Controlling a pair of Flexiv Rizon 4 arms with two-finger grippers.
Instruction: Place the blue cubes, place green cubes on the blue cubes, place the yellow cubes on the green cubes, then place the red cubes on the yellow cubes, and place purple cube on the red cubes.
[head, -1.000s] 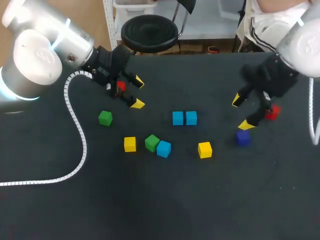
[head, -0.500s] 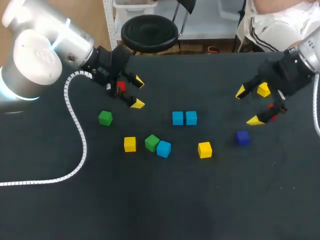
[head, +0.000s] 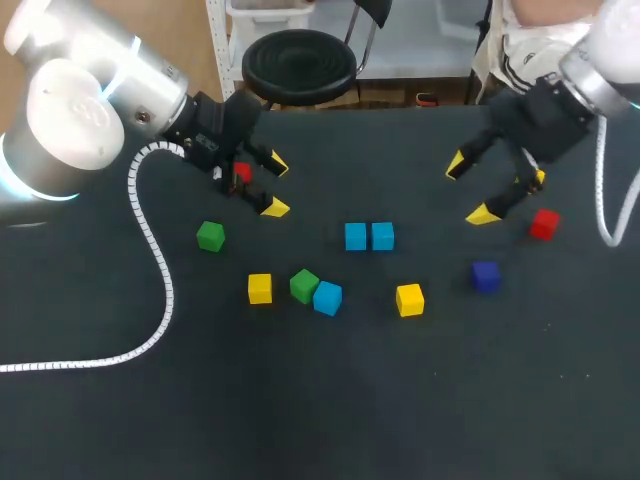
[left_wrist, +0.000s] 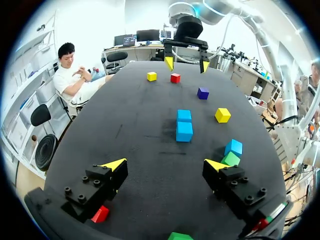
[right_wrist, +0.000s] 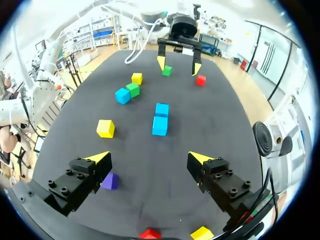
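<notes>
Two blue cubes (head: 355, 236) (head: 382, 236) sit side by side mid-table. A third blue cube (head: 327, 297) touches a green cube (head: 304, 285), with a yellow cube (head: 260, 288) to their left. Another green cube (head: 210, 236), a yellow cube (head: 409, 299), the purple cube (head: 486, 276) and a red cube (head: 544, 224) lie apart. My left gripper (head: 275, 186) is open at the back left, with a second red cube (head: 241, 172) under its finger base (left_wrist: 100, 214). My right gripper (head: 470, 190) is open at the back right. It partly hides a yellow cube (left_wrist: 151, 76).
The left arm's white coiled cable (head: 150, 240) trails over the table's left side. The paired blue cubes (right_wrist: 159, 125) lie ahead of the right gripper (right_wrist: 149, 158), and the purple cube (right_wrist: 110, 181) lies clear of its finger.
My right gripper has risen and swung back and left, away from the purple and red cubes, which now show uncovered. The left arm and all cubes stayed put.
</notes>
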